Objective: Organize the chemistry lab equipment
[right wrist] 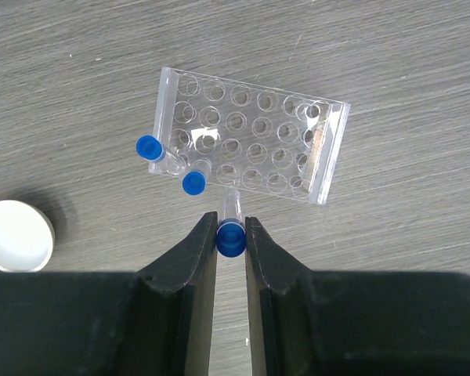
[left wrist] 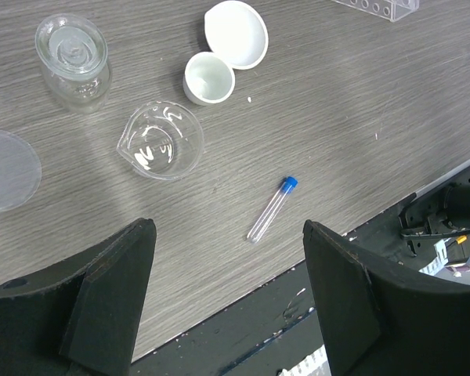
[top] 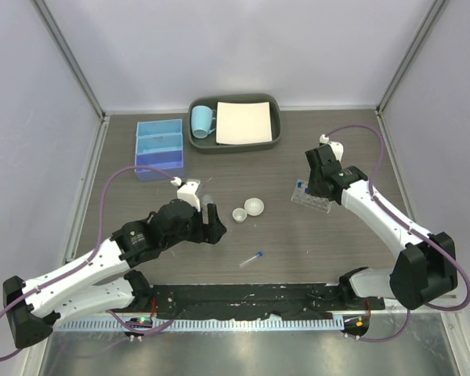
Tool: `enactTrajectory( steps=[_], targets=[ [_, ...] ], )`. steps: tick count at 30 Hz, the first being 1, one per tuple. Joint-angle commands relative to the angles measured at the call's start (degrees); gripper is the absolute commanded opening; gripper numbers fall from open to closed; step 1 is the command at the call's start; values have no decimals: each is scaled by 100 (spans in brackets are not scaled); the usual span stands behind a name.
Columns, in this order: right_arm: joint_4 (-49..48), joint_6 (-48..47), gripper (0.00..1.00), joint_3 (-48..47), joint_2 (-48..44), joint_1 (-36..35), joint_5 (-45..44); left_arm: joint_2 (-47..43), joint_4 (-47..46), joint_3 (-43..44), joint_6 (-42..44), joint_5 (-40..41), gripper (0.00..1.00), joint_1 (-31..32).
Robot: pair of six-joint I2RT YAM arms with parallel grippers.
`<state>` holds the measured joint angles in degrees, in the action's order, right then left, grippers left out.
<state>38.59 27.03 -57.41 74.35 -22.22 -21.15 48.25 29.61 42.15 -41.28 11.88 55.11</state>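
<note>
The right gripper (right wrist: pixel 232 233) is clamped on the blue cap of a thin clear tube (right wrist: pixel 231 210). The tube's long axis points down and away from the fingers, toward the clear plastic tube rack (right wrist: pixel 254 145) on the right side of the table (top: pixel 298 243). Its lower end sits at the rack edge closest to the fingers, short of the free holes (two capped tubes (right wrist: pixel 193 182) already stand tilted at one corner). Seating it probably calls for a small shift over an empty hole, then a straight descent. The left gripper (left wrist: pixel 229 243), jaws well apart, hangs above a fourth tube (left wrist: pixel 271 210) lying slantwise at near centre, so the left arm is the nearer one for it.
</note>
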Motion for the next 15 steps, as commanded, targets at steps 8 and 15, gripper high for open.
enactTrajectory(
  steps=[8,15],
  targets=[
    [-431,-127,2,-113,273,156,163,-52,-7,-23,120,7,79,-9],
    [-580,-145,2,28,317,200,286,-9,-7,-14,137,25,79,-9]
  ],
)
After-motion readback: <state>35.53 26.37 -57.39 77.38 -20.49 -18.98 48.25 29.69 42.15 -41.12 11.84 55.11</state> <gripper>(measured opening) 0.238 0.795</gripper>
